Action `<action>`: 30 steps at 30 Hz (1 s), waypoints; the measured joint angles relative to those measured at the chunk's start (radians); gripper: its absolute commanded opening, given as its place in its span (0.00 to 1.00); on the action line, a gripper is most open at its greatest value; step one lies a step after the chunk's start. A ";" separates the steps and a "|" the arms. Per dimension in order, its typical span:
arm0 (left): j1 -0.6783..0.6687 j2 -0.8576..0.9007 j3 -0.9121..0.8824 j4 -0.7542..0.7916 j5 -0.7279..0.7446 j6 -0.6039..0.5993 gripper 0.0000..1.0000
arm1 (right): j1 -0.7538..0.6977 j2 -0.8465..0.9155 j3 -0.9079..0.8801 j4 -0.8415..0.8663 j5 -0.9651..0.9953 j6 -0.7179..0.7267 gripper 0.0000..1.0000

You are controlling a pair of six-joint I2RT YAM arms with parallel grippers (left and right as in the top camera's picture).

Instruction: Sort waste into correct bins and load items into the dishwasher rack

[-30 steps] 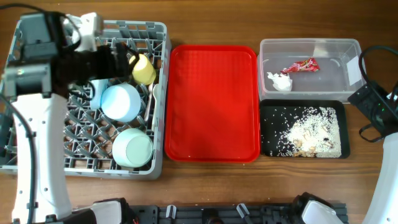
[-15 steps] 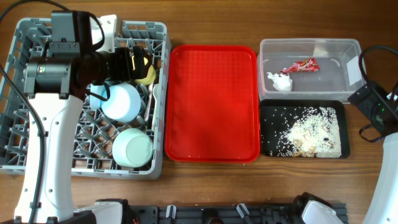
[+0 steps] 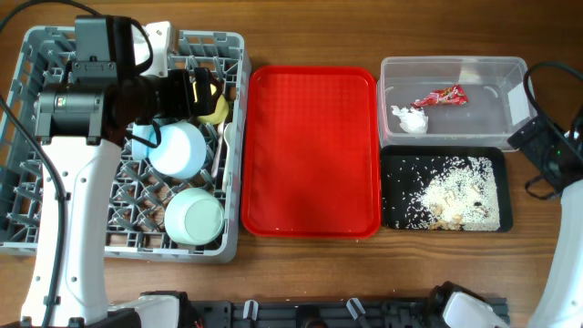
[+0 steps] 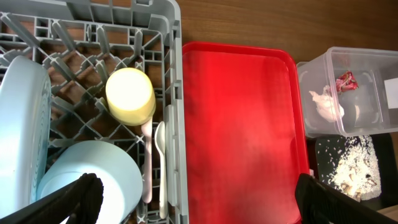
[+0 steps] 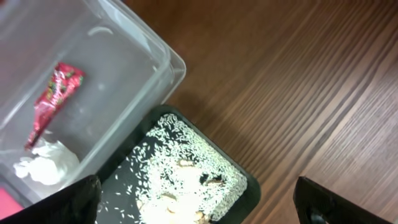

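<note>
Everything the task names looks placed, so the step in hand is likely just getting the left arm out of the dishwasher rack (image 3: 228,55) cleanly. The left gripper (image 4: 200,198) hangs over the rack's far right part with its fingers wide apart and nothing between them. The yellow cup (image 4: 130,96) sits among the pegs just below, seen end-on. Beside it lie the white spoon (image 4: 160,163) and fork (image 4: 147,168) along the right wall. The light blue bowl (image 3: 178,150) and pale green bowl (image 3: 194,217) sit nearer, and the plate (image 4: 22,130) stands on edge to the left. To do this well, rise straight up before swinging sideways — the cup looks loosely seated and a brushing finger could roll it. At the right, the clear tub (image 3: 510,68) holds the wrapper (image 3: 441,96) and napkin (image 3: 410,119); the black tray (image 3: 392,219) in front of it holds the rice (image 3: 451,193). The red tray (image 3: 310,150) between is bare. The right gripper (image 5: 199,202) waits above the bins — also spread apart, holding nothing.
</note>
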 measured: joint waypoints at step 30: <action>0.000 0.000 0.000 0.000 -0.004 0.000 1.00 | 0.561 -0.920 -0.230 0.409 -0.085 -0.124 1.00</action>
